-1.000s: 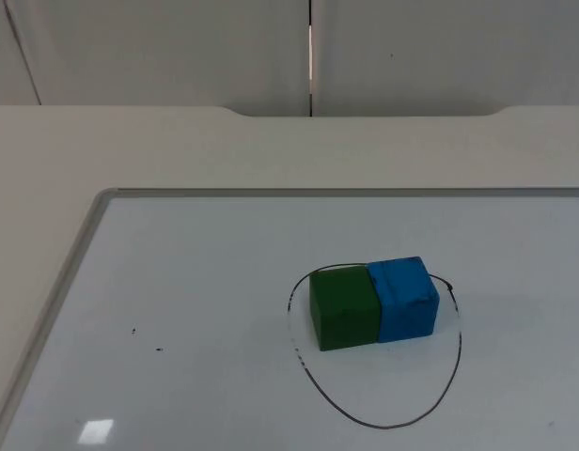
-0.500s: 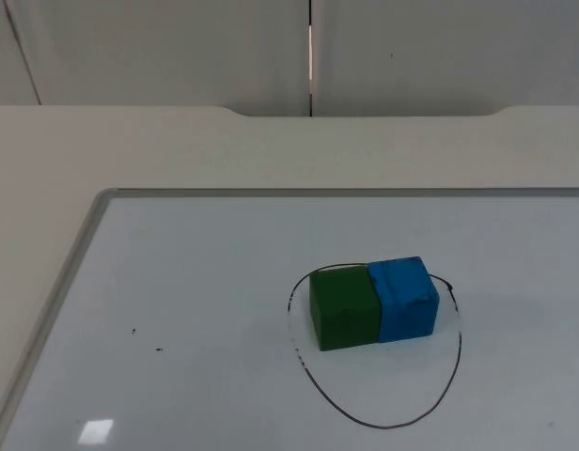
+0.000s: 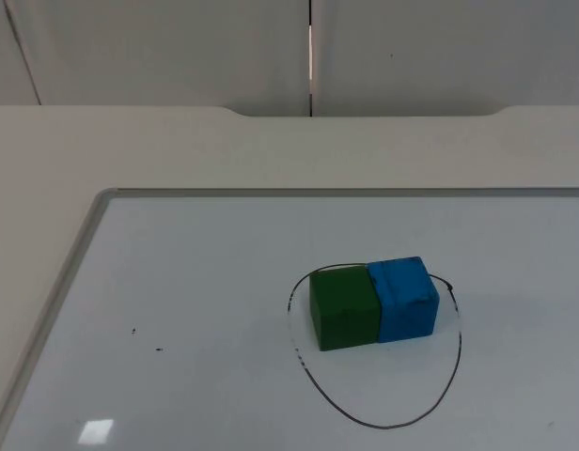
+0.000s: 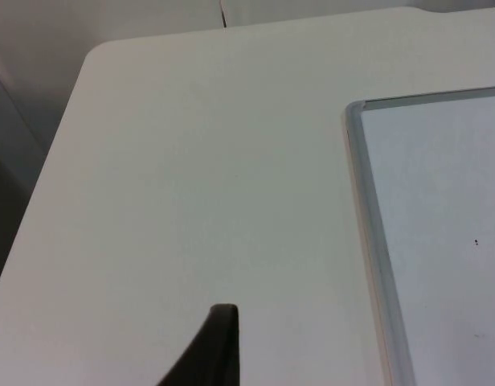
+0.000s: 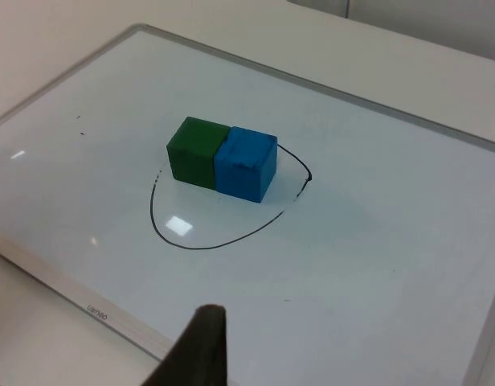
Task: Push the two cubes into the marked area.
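Where the green cube point(image 3: 344, 307) and the blue cube point(image 3: 406, 298) sit side by side, faces touching, they lie in the far part of the hand-drawn black loop point(image 3: 376, 421) on the whiteboard point(image 3: 195, 310); the blue one at 3 o'clock of the green. At the loop's 12 o'clock arc both cubes meet or hide the line (whether the blue cube's far corner crosses it I cannot tell), while toward 6 o'clock a broad stretch of bare board remains inside the mark. Open whiteboard extends from the cubes toward 9 o'clock as far as the pale frame point(image 3: 54, 301), then white table point(image 3: 177, 150) beyond.

The right gripper point(image 5: 201, 354) hangs above the board's near frame edge, well apart from the cubes. The left gripper point(image 4: 214, 347) waits over bare table beside the board's corner. Whether either gripper's fingers are parted or together cannot be told.
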Controlling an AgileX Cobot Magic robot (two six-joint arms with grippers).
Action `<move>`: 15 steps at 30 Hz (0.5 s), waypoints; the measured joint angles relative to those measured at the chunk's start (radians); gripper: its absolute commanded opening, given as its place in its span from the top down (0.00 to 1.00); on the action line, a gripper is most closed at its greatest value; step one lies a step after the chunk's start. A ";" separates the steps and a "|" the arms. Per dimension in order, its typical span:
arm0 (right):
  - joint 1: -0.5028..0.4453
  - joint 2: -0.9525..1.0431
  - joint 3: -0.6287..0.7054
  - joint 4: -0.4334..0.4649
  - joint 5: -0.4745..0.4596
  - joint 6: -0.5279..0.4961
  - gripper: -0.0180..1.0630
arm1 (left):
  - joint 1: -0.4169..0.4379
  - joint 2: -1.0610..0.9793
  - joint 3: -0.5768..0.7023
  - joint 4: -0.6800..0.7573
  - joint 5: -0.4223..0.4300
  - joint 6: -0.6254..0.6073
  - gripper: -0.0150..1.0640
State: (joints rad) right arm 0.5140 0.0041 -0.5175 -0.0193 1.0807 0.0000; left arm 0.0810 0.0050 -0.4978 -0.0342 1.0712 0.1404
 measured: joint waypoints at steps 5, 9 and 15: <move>-0.011 0.000 0.000 0.000 0.002 0.000 0.01 | 0.000 0.000 0.000 0.000 0.000 0.000 0.01; -0.061 0.000 0.000 0.002 0.002 0.000 0.01 | 0.000 0.000 0.000 0.000 0.000 0.000 0.01; -0.157 0.000 0.000 0.002 0.002 0.000 0.01 | 0.000 0.000 0.000 0.000 0.000 0.000 0.01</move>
State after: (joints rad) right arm 0.3572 0.0041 -0.5175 -0.0177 1.0828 0.0000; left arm 0.0810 0.0050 -0.4978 -0.0342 1.0712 0.1404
